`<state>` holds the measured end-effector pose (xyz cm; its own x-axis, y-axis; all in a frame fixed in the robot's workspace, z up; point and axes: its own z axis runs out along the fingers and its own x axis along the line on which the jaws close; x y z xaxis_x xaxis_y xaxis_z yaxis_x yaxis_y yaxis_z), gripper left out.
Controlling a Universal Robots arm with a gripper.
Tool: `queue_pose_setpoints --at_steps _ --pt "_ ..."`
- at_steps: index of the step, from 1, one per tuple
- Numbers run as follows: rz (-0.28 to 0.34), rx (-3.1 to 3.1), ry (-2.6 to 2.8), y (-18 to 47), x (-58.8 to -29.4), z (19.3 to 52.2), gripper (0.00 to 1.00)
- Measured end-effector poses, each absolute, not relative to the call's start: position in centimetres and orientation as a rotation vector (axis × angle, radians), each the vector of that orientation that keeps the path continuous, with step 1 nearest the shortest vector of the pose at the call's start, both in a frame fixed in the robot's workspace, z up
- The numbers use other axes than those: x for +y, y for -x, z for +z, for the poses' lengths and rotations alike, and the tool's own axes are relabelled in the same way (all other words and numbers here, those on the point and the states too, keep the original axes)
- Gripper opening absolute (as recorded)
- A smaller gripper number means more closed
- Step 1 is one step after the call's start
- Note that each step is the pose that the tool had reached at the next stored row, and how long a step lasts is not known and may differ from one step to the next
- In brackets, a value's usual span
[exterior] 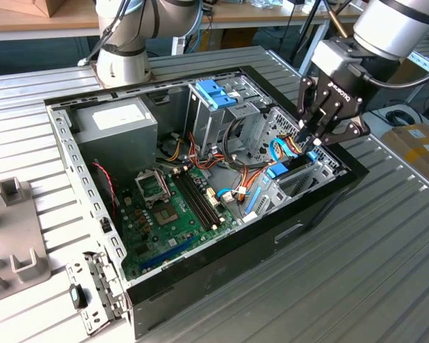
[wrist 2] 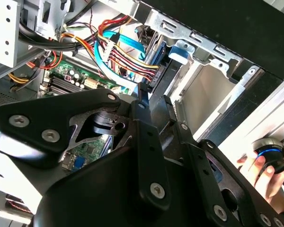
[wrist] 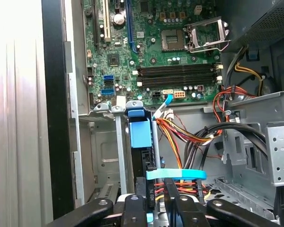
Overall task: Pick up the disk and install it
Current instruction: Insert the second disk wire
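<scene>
light-blue rail of the disk [wrist: 143,135] stands upright in the drive bay of the open computer case [exterior: 222,257], near the case's corner. gripper [exterior: 311,137] sits directly above it, fingers [wrist: 173,198] partly open around the disk's edge.

A ribbed silver metal table [exterior: 386,243] with long parallel grooves carries the scene. An open black desktop computer case [exterior: 222,264] lies on its side directly on it, near the middle. By the exterior view's left edge a flat grey plastic fixture [exterior: 14,236] with raised blocks rests on the table, and the robot's round grey base [exterior: 121,64] stands behind the case.
</scene>
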<state>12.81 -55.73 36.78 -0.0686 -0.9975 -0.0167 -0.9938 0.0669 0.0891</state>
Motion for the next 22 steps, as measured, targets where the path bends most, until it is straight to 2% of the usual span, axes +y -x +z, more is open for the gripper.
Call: queue_pose_setpoints --at_steps 4,6,10,22 --pt "-0.125 -2.255 -2.107 -12.9 -55.5 36.6 0.28" --pt "-0.134 -2.251 -2.102 -12.9 -55.5 35.4 0.10" --pt "-0.139 -2.247 -2.099 -12.9 -55.5 34.2 0.10" --pt "-0.140 -2.247 -2.099 -13.0 -55.6 35.2 0.10"
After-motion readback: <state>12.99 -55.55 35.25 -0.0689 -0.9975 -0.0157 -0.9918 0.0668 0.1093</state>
